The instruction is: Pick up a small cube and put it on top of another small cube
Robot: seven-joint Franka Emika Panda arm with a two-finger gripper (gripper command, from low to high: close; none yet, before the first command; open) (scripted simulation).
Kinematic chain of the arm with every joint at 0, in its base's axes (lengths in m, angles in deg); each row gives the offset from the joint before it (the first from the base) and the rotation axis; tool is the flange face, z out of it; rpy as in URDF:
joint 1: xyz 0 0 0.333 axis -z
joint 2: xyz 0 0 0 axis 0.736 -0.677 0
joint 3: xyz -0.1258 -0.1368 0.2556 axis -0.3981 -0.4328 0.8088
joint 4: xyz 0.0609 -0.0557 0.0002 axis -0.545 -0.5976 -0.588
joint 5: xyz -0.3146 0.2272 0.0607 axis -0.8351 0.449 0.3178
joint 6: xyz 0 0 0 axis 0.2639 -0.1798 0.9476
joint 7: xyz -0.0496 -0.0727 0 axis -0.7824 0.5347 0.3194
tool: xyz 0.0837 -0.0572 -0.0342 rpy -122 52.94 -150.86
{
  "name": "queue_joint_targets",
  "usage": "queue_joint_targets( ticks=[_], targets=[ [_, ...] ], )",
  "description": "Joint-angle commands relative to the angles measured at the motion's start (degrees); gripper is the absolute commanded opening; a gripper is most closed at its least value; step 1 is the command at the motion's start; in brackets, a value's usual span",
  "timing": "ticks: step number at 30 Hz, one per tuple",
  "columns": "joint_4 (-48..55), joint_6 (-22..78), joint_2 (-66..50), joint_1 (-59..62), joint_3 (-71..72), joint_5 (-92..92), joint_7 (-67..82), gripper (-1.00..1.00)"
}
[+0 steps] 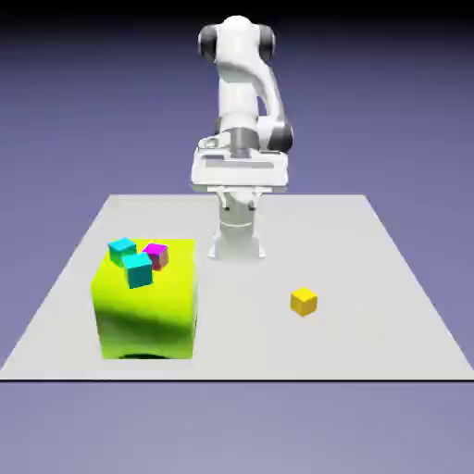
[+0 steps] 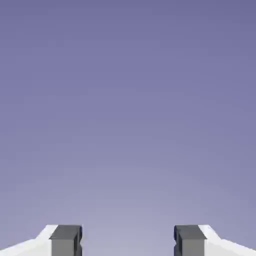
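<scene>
A small yellow cube (image 1: pixel 304 301) lies alone on the table (image 1: pixel 389 305), towards the exterior view's right. My gripper (image 1: pixel 239 185) hangs high over the table, well above and behind the cube, touching nothing. In the hand view the gripper (image 2: pixel 128 242) is open. Its two grey fingertips (image 2: pixel 66 240) stand wide apart at the bottom edge, with only the blue-violet backdrop between and beyond them. No cube shows in the hand view.
A large lime-green block (image 1: pixel 146 305) stands on the exterior view's left side of the table. On top of it sit two cyan cubes (image 1: pixel 121 248) (image 1: pixel 138 269) and a magenta cube (image 1: pixel 155 254). The robot's base (image 1: pixel 237 243) stands on the table, well in from the far edge.
</scene>
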Motion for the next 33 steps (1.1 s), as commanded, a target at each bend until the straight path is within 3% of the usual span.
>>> queue_joint_targets(
  ticks=[1,33],
  targets=[
    [-0.1,0.3,-0.7,-1.0,-0.3,0.5,2.5,0.0],
    [-3.5,8.8,-22.4,-34.4,-11.0,16.8,82.2,0.0]
  ],
)
